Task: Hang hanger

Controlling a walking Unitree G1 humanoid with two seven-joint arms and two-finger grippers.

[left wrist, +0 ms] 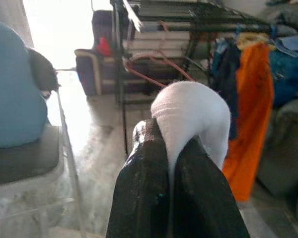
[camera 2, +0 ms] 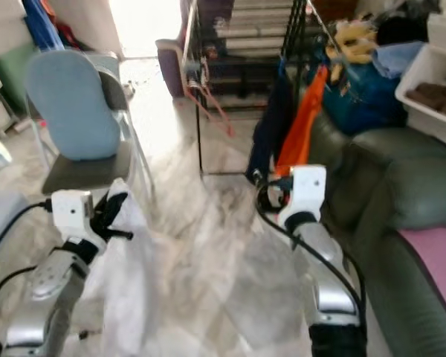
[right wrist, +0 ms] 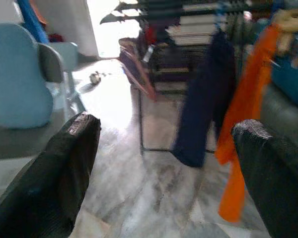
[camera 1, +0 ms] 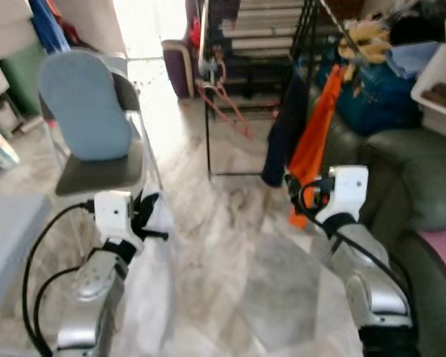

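Observation:
My left gripper (left wrist: 169,145) is shut on a fold of white cloth (left wrist: 188,106), which hangs down from it toward the floor (camera 2: 123,253). Ahead stands a black drying rack (camera 1: 207,111) with a pink hanger (camera 1: 224,104) hooked on its left side. A navy garment (camera 1: 286,134) and an orange garment (camera 1: 316,134) hang from its right side. My right gripper (right wrist: 169,129) is open and holds nothing. It is raised just in front of the lower ends of the navy and orange garments (camera 1: 293,187).
A chair with a light blue cushion (camera 1: 85,111) stands at the left, close to my left arm. A green sofa (camera 1: 424,193) runs along the right, with a white bin (camera 1: 438,89) and piled things behind it. Marble floor (camera 1: 238,245) lies between me and the rack.

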